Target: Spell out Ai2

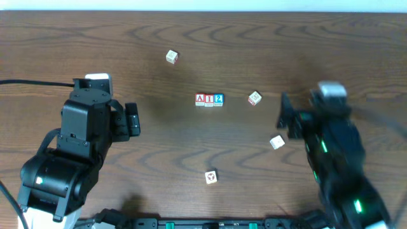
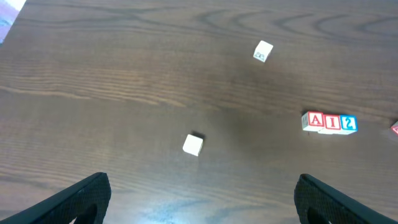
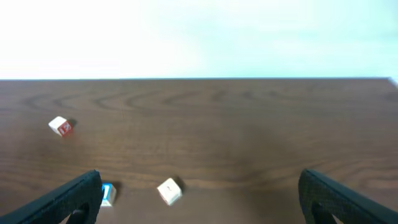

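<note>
Three letter blocks stand touching in a row at the table's middle, reading A (image 1: 200,99), I (image 1: 209,99), 2 (image 1: 218,99). The row also shows in the left wrist view (image 2: 329,122), at the right. My left gripper (image 1: 132,119) is open and empty, well left of the row; its fingers frame a white block on the table. My right gripper (image 1: 283,117) is open and empty, right of the row (image 3: 199,211). In the right wrist view a blue block (image 3: 107,194) peeks out beside the left finger.
Loose blocks lie around: one behind the row, a little to the left (image 1: 172,57), one with red print just right of the row (image 1: 254,98), a white one near my right gripper (image 1: 276,142) and one at the front (image 1: 210,177). A black cable (image 1: 32,83) runs to the left arm.
</note>
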